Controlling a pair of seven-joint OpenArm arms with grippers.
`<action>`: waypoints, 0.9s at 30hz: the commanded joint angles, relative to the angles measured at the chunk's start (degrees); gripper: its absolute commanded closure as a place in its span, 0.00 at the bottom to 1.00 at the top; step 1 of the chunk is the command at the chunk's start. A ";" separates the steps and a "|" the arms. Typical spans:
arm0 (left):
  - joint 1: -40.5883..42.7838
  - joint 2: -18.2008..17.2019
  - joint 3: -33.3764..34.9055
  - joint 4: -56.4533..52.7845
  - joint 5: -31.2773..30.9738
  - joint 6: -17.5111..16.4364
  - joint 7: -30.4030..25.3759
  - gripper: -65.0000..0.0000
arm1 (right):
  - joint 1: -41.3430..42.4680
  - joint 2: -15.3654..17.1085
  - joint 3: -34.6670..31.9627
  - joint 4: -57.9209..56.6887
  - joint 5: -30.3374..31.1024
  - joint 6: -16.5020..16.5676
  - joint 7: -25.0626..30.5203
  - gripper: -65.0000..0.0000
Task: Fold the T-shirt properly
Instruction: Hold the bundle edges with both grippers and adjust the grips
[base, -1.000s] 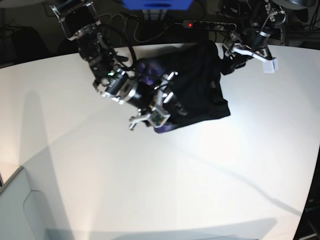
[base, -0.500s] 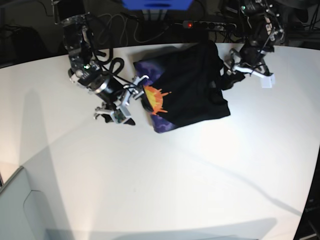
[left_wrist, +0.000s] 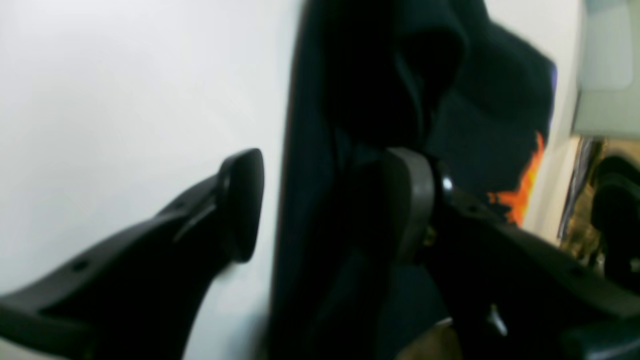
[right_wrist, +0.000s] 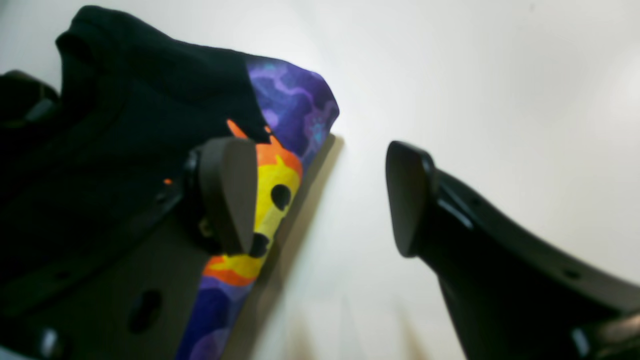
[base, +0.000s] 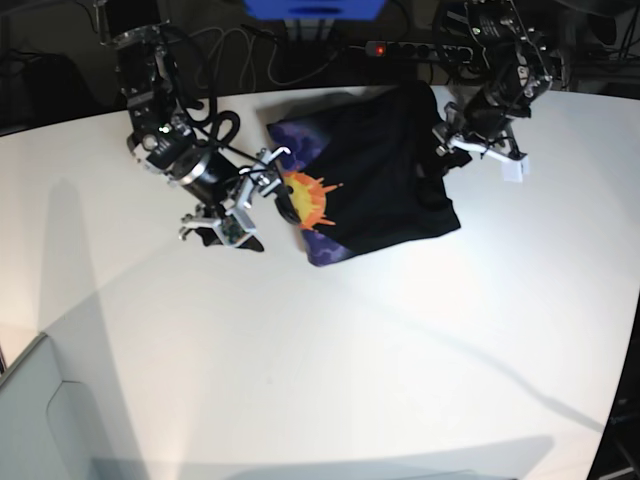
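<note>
1 T-shirt (base: 380, 170) lies bunched near the far edge of the white counter (base: 330, 360), black cloth folded over an orange-yellow sun face on purple. 2 tools flank it: right tool (base: 248, 200) released, left tool (base: 470, 150) spread, straddling the black hem.

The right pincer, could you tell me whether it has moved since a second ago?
Yes. The right pincer, open, has pulled away from the T-shirt toward the base view's left, leaving the sun print uncovered.
</note>
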 joint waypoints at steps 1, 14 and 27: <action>1.26 -0.21 -0.34 3.12 -1.04 -0.47 -0.51 0.45 | 0.43 0.13 0.22 1.20 0.89 0.11 1.49 0.40; -3.57 -0.12 -0.07 1.28 1.68 0.05 -0.51 0.45 | 0.43 0.13 0.13 0.85 0.89 0.11 1.49 0.40; -4.01 -0.82 2.04 -0.22 11.44 0.05 -1.22 0.45 | 0.43 0.13 0.04 0.85 0.80 0.11 1.49 0.40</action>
